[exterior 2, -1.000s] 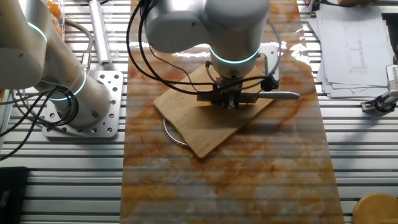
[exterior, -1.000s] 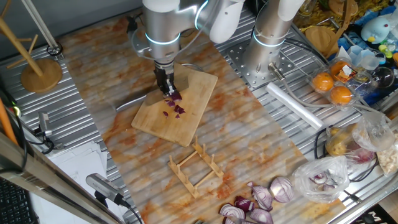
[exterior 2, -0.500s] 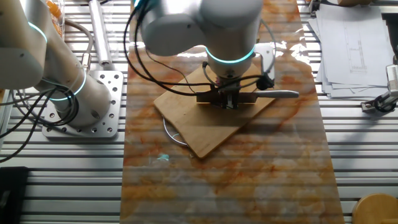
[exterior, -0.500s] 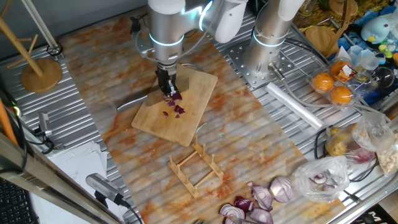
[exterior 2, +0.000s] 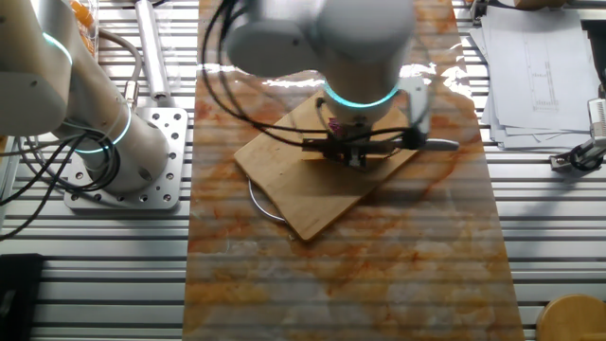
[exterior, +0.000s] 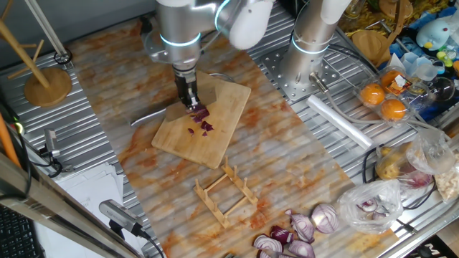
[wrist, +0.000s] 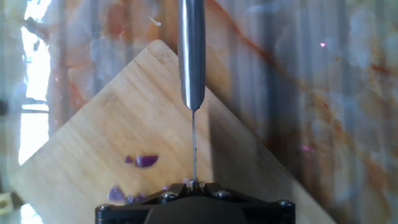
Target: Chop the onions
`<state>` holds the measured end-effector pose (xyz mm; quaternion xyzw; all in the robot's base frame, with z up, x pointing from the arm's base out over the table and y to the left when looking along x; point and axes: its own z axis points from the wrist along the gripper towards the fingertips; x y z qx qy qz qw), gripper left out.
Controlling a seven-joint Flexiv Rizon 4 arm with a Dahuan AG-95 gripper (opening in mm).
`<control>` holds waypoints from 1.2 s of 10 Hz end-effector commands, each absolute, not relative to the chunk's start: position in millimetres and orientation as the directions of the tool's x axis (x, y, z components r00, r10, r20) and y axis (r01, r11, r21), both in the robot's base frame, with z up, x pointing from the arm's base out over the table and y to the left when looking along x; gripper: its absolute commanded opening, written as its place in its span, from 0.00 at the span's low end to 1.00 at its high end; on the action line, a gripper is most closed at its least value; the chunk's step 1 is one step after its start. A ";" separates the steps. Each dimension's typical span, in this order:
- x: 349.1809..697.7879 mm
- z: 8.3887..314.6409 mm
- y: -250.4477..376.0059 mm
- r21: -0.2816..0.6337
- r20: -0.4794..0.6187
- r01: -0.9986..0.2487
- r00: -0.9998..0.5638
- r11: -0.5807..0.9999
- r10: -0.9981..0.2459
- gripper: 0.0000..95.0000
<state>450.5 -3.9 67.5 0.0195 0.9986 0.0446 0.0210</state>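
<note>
Purple-red onions (exterior: 202, 123) lie as a loose cluster of small pieces on the bamboo cutting board (exterior: 215, 147), roughly at its middle, with one or two pieces strayed a little toward the near edge. In the hand view a few pieces (wrist: 144, 161) show left of the blade line, close under the hand.

Gripper (exterior: 188, 102) stands just over the upper-left end of the cluster; its jaws are closed on a knife (wrist: 193, 62). In the hand view the blade appears edge-on as a thin vertical line running out of the jaws, with the steel handle continuing beyond it past the board's corner. In the other fixed view the same knife lies level across the board, handle end (exterior 2: 437, 145) projecting past the board's edge.

Key relation: the knife's long axis runs across the board and the visible pieces sit to one side of the blade, not under it. Whether any piece lies directly beneath the edge cannot be told; the hand blocks that spot in both fixed views.

Judgement: the next cut calls for a sideways shift of the blade, perpendicular to its length, toward the pieces, then a straight press down. Only one arm carries a tool.
</note>
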 end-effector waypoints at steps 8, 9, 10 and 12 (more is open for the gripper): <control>447.4 57.3 -9.3 0.071 -0.064 0.028 -0.997 0.997 0.032 0.00; 448.0 53.2 -9.7 0.074 -0.068 0.029 -0.997 0.997 0.034 0.00; 448.3 51.1 -9.5 0.075 -0.069 0.030 -0.997 0.997 0.035 0.00; 447.5 42.8 -10.1 0.071 -0.078 0.030 -0.996 0.997 0.035 0.00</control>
